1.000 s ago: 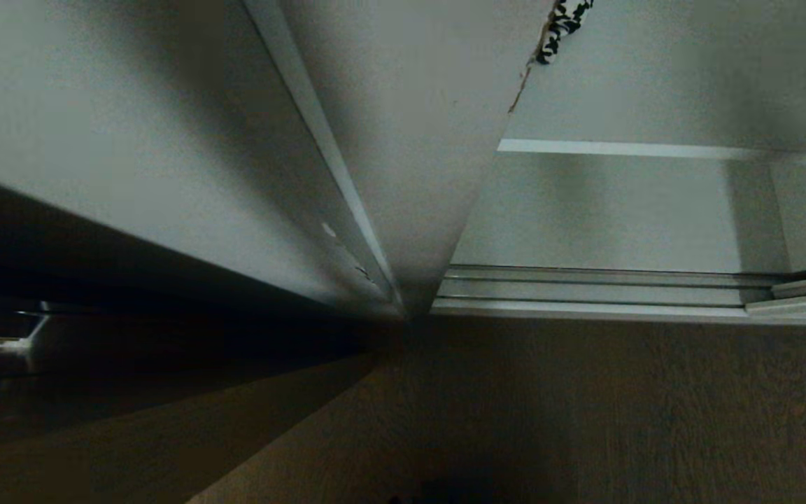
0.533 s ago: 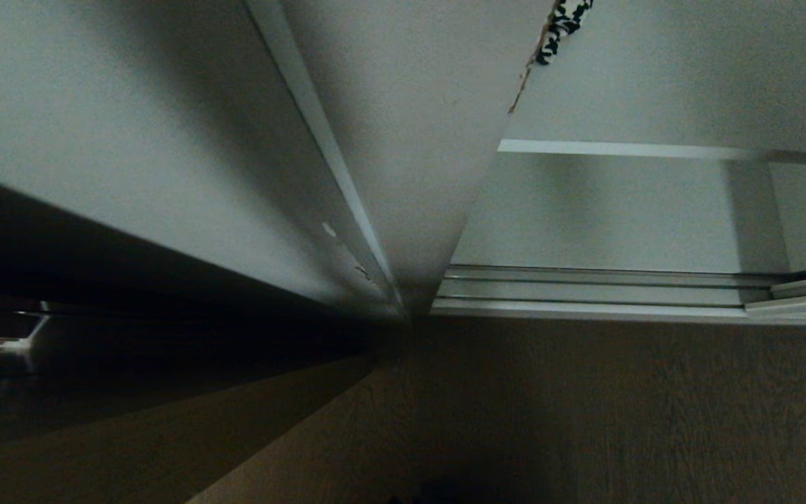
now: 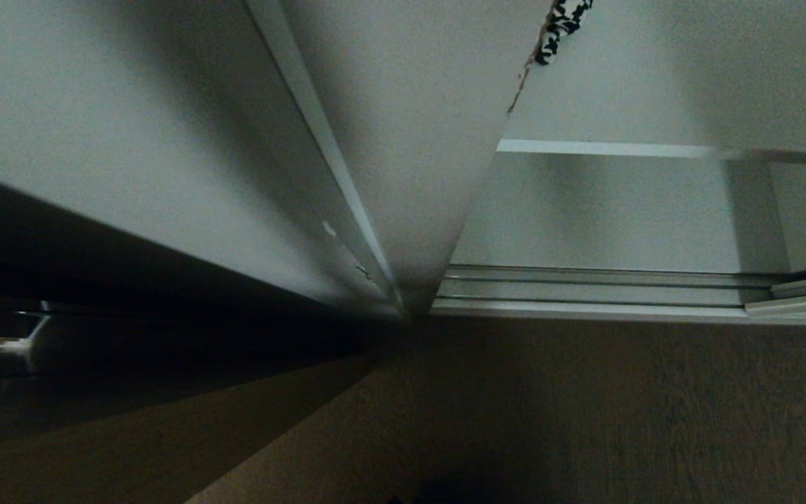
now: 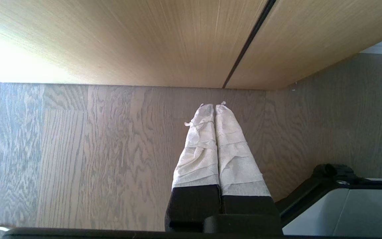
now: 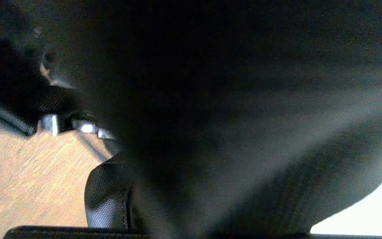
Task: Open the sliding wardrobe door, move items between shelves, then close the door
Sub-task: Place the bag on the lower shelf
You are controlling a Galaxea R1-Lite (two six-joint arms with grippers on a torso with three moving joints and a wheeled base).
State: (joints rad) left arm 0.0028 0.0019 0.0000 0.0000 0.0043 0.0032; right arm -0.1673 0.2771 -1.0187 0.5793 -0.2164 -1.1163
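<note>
The tall pale frosted-glass sliding wardrobe door (image 3: 130,140) with its thin silver frame stands slid aside. The white interior and one flat white shelf (image 3: 606,148) edge show above the ribbed metal floor track (image 3: 585,290), so the opening looks done.

The soft matte black fabric item (image 5: 244,116), part woven mesh, hangs right up against the right wrist camera, over grained wood flooring (image 5: 18,179) and on no shelf. I'd judge the transfer is under way, with the closing left to do. Whether the right end effector is grasping it, I cannot tell.

The left end effector (image 4: 215,106), wrapped in pale crinkled tape, is clenched and empty, pointing at the floor.
</note>
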